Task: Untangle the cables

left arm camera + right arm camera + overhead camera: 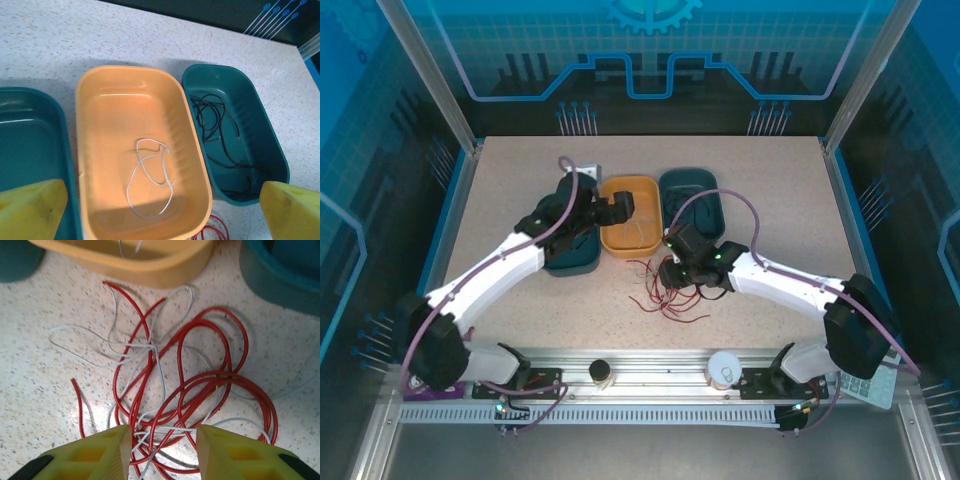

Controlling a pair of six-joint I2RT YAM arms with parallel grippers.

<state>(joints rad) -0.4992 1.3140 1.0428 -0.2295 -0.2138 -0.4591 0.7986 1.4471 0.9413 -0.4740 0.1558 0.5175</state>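
A tangle of red and whitish cables (170,385) lies on the speckled table, also seen from above as the cables (665,295) in front of the bins. My right gripper (164,452) is closing right over the tangle, its yellow fingers on either side of several strands. One whitish cable (150,175) lies loose in the orange bin (100,100). Black cables (215,125) are curled in the teal bin (270,145) to its right. My left gripper (162,210) hangs open above the orange bin, holding nothing. A bit of red cable (215,231) shows below that bin.
A second teal bin (20,150) sits left of the orange one. In the top view the three bins (628,225) stand side by side mid-table. A small jar (601,373) and a white cup (724,368) stand on the front rail.
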